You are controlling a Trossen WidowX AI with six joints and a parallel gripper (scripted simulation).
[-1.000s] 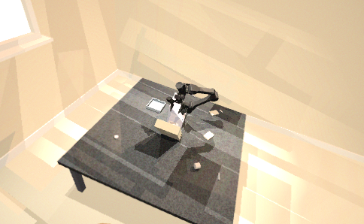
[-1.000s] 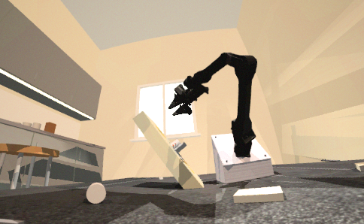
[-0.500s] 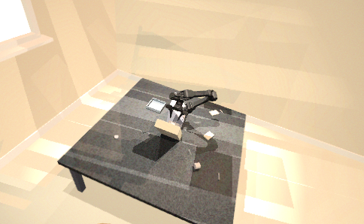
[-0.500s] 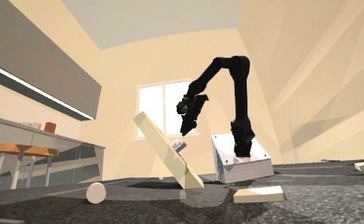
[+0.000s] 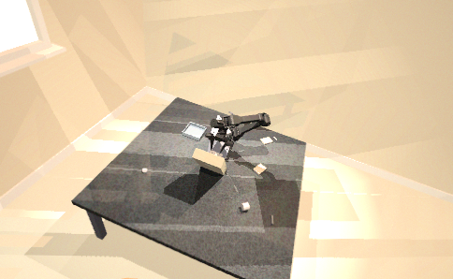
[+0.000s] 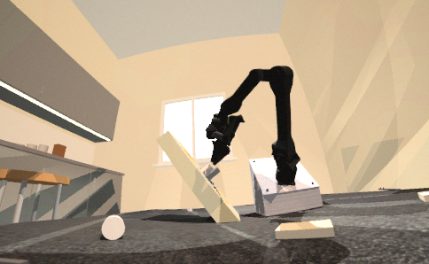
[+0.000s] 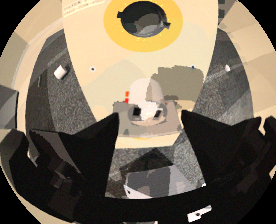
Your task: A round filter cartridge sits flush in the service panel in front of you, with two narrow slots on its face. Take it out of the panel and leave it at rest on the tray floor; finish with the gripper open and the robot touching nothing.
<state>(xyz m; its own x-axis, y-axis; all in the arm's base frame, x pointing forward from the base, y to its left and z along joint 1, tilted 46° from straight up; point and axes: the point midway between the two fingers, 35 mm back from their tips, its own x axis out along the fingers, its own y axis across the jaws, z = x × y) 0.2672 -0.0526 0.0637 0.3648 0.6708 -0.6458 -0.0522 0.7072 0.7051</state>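
The tilted service panel (image 5: pixel 209 161) (image 6: pixel 186 177) (image 7: pixel 89 50) has a yellow ring (image 7: pixel 114 30) around a dark, empty round opening (image 7: pixel 144 20) with two side notches. The whitish filter cartridge (image 7: pixel 145 92) is out of that opening, low in front of the panel at a grey bracket (image 7: pixel 126 122). Its two dark slots face the wrist camera; whether it rests on the bracket is unclear. My gripper (image 7: pixel 151 115) (image 6: pixel 214 165) is open, with a fingertip on each side of the cartridge and visible gaps between. The tray (image 5: pixel 194 131) lies beyond the panel, beside the arm.
A white sloped box (image 6: pixel 288 204) stands at the arm's base. A white cylinder (image 5: pixel 245 206) (image 6: pixel 113 228) and a smaller white piece (image 5: pixel 144 170) lie on the table. Flat tan blocks (image 5: pixel 259 168) (image 6: pixel 305 230) lie to the panel's right.
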